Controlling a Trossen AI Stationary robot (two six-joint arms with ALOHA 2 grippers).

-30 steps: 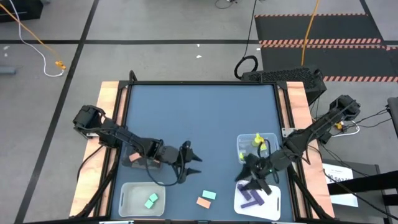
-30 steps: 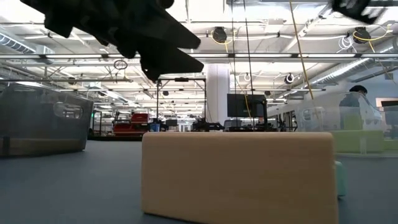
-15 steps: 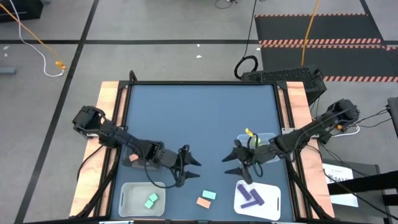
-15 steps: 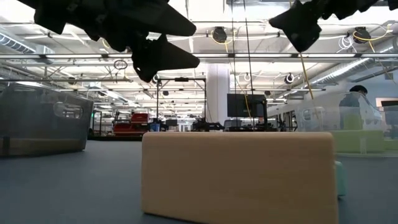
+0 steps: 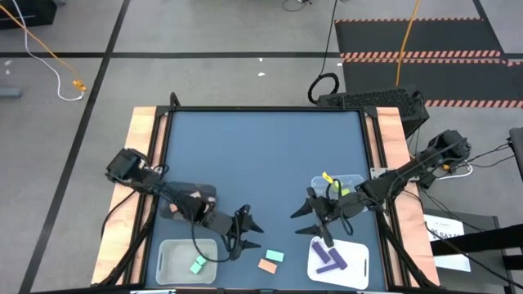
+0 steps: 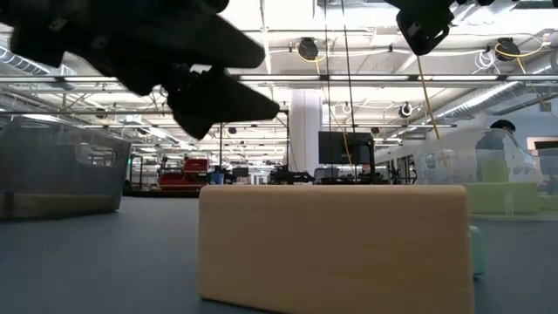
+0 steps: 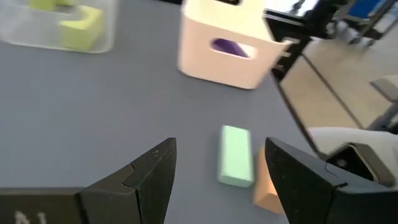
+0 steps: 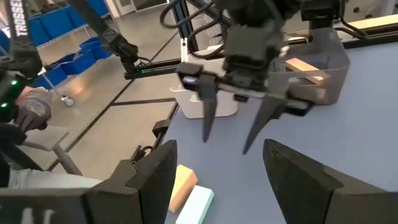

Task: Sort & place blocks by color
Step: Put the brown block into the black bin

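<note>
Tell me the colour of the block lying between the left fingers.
Mint green, clearest in the left wrist view.

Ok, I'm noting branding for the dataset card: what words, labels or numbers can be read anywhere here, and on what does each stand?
"TROSSE", white letters running along a dark robot part in the right wrist view, cut off at the picture's edge.
Pale marks on the dark housing in the left wrist view: too blurred to read.
Print on the paper sheet beside the table: too small to read.
Nothing else legible.

Mint block [image 5: 274, 256] and salmon block [image 5: 266, 265] — flat, side by side — on table
</note>
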